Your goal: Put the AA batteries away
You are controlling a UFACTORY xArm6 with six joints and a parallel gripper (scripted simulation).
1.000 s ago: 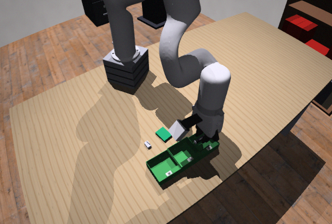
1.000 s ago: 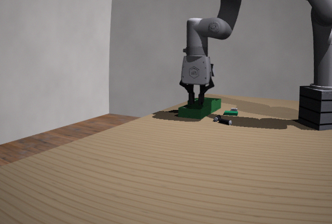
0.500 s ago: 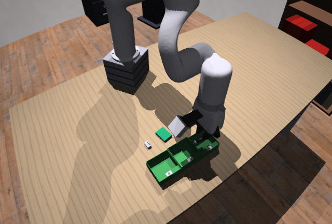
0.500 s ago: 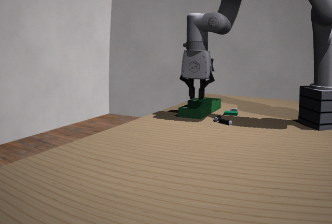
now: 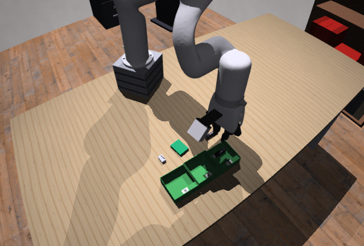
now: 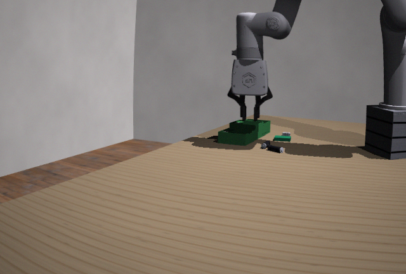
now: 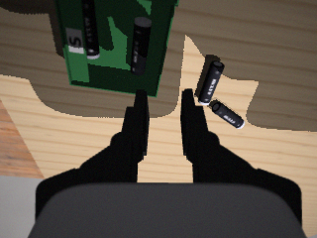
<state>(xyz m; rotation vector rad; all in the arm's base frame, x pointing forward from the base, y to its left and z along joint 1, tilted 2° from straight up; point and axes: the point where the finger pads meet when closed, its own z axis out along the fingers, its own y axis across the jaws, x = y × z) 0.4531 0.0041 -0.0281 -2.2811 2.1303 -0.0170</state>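
Observation:
The green bin marked S [image 7: 119,84] [image 5: 234,152] is the end one of a row of three joined bins [image 6: 238,138]. Two black AA batteries [image 7: 90,31] [image 7: 140,46] lie inside it; in the top view one of them [image 5: 219,152] shows. Two more AA batteries [image 7: 210,81] [image 7: 228,114] [image 6: 276,148] [image 6: 264,144] lie on the table beside the bin. My gripper [image 7: 164,103] [image 5: 220,135] [image 6: 249,115] hangs a little above the bin's edge, fingers partly apart with nothing between them.
The middle bin [image 5: 192,168] and the far bin [image 5: 169,178] of the row hold no batteries. A flat green square [image 5: 179,147] [image 6: 281,138] and a small white block [image 5: 161,159] [image 6: 286,132] lie on the table near the bins. The robot base [image 5: 137,75] stands further back.

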